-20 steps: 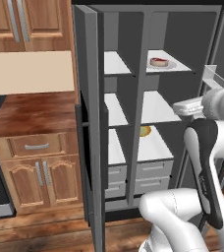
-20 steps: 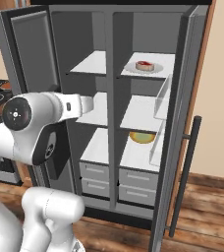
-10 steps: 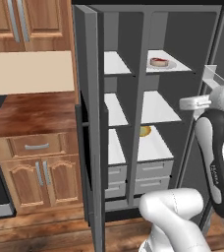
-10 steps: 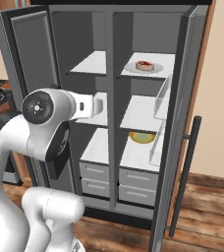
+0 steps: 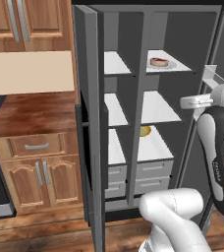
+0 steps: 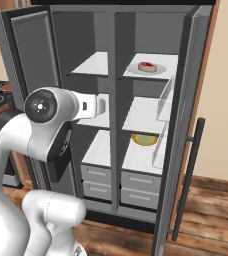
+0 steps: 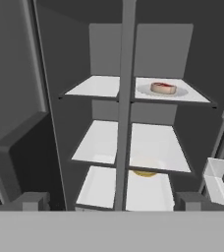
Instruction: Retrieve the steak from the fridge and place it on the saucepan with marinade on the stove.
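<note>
left base view: fridge (image 5: 97, 147) already open, steak (image 5: 158, 62) on the top right shelf near its front edge, so nothing's grabbed yet.
right base view: arm raised at mid-shelf height, pointing in.
hand view: claw (image 7: 111, 201) spread wide, empty, well short of the steak (image 7: 163, 88).
</note>
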